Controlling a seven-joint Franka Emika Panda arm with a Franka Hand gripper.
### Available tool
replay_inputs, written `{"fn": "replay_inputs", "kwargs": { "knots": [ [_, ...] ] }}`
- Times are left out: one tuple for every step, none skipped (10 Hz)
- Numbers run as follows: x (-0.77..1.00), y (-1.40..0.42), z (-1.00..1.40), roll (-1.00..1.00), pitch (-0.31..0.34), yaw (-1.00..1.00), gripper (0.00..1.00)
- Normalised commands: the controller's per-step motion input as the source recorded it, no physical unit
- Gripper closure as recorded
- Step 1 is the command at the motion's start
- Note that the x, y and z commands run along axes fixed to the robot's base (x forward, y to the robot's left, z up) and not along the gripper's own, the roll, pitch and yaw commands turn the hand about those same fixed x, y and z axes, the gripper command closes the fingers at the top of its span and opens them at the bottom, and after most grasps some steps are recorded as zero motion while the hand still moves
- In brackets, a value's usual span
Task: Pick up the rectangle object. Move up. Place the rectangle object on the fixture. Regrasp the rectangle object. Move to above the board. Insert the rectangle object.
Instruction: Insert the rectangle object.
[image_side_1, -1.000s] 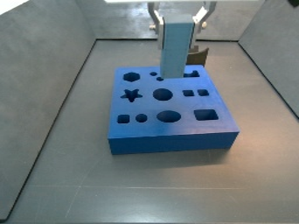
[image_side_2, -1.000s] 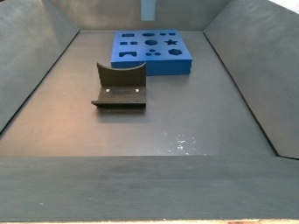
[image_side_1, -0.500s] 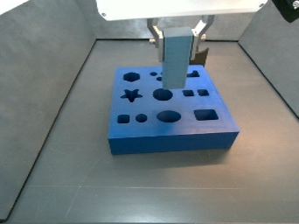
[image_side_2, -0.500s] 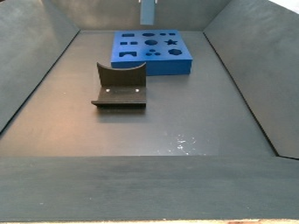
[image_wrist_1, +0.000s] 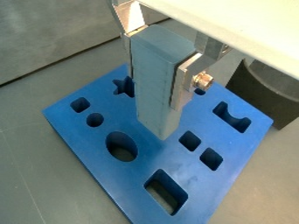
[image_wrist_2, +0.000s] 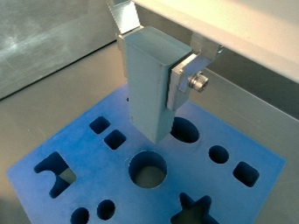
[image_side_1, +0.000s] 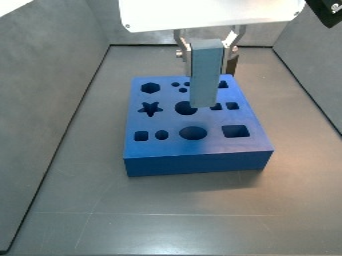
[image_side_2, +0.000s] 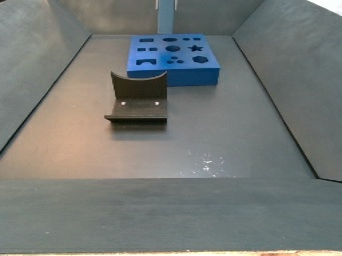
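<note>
Wrist views: gripper (image_wrist_1: 163, 66) clamped on the rectangle object (image_wrist_1: 158, 83), hanging upright above the board (image_wrist_1: 93, 144). Side views: same block (image_side_1: 205, 72) over the board's middle holes; fixture (image_side_2: 138, 98) sitting close beside the board on the floor.

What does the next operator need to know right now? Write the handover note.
Tool: shut on the rectangle object, held upright above the board.
Board: on the floor, holes unfilled as far as visible.
Fixture: on the floor beside the board, nothing on it.
Done: pick-up, fixture regrasp apparently, move above the board.
Left: lower the rectangle object into its hole, then release. Its lower end hangs just above the board's middle, not yet inserted.
</note>
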Motion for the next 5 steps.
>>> {"fn": "replay_inputs", "kwargs": {
  "knots": [
    [0.13, 0.00, -0.16, -0.45, 0.000, 0.00, 1.00],
    [0.16, -0.04, -0.16, -0.42, 0.000, -0.01, 1.00],
    [0.17, -0.08, -0.07, -0.23, 0.017, 0.00, 1.00],
    [0.26, -0.21, -0.05, -0.06, 0.094, 0.00, 1.00],
    [0.33, -0.31, -0.03, 0.00, 0.149, 0.00, 1.00]
  ]
}}
